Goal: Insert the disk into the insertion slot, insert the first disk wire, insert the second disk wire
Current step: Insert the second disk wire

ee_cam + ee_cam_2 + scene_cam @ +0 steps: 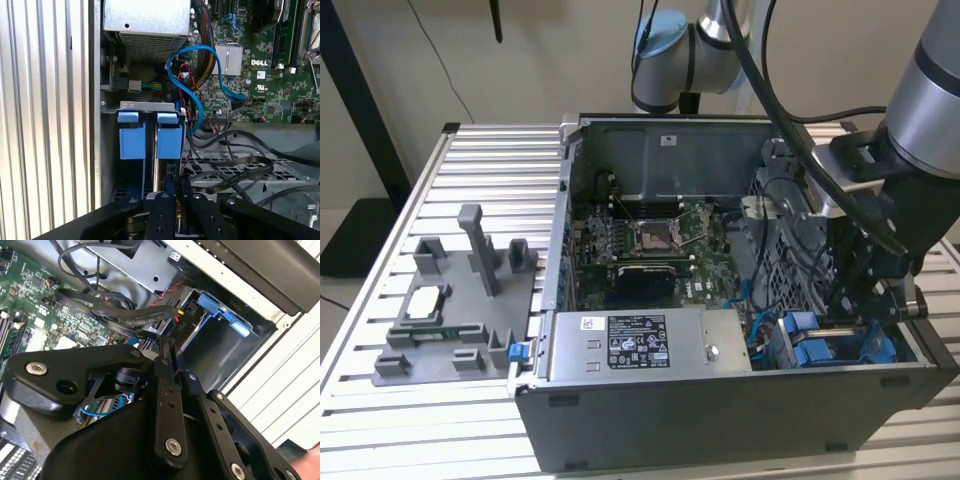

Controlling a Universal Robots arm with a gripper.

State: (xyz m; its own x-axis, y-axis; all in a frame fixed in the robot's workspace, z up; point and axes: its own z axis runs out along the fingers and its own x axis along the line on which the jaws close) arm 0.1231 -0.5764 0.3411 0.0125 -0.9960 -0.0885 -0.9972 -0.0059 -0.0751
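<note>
Even, soft indoor light, no hard shadows. Computer case (720,400) interior dimmer toward its deep corners. Mild glare on the ribbed table (380,300) slats and the arm's silver tube (930,100). Gripper (172,357) linkage close to lens, slightly soft in both wrist views.

Robotics lab — open computer case (720,400) on slatted aluminium table (470,160).

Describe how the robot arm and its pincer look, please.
The arm is a silver-grey tube with a light blue cap on a rear joint. Thick black cables run along it. The pincer is black, built of flat linkage bars with silver screws, on a rounded black body, as seen in both wrist views.
</note>
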